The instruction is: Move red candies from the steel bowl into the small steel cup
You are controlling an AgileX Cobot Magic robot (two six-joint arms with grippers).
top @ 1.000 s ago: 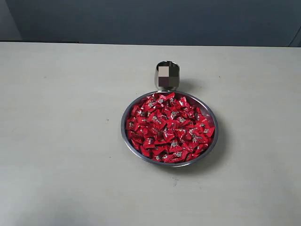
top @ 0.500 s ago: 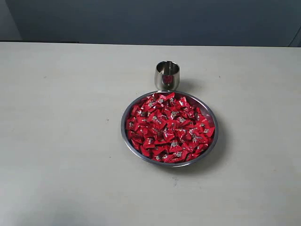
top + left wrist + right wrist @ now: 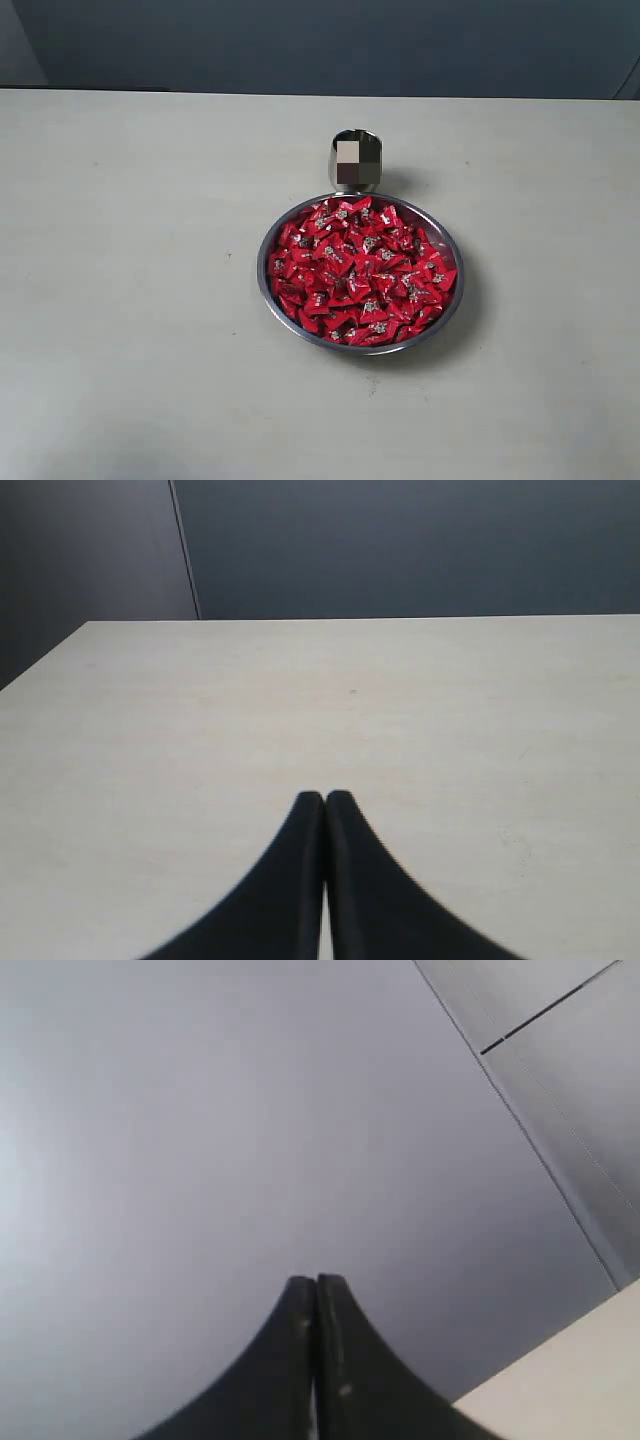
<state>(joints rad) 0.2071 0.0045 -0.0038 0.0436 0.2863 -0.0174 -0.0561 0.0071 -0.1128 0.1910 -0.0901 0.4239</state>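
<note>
The steel bowl [image 3: 270, 300] sits a little right of the table's middle, heaped with red candies [image 3: 360, 270]. Just behind its far rim stands the small steel cup [image 3: 355, 160], upright. Neither arm shows in the exterior view. In the left wrist view my left gripper [image 3: 325, 798] is shut with nothing in it, over bare table. In the right wrist view my right gripper [image 3: 316, 1282] is shut and empty, pointing at a grey wall. Bowl, cup and candies are out of both wrist views.
The pale table [image 3: 130, 280] spreads wide on both sides of the bowl. A dark wall [image 3: 320, 40] runs behind its far edge. A corner of the table [image 3: 590, 1370] shows in the right wrist view.
</note>
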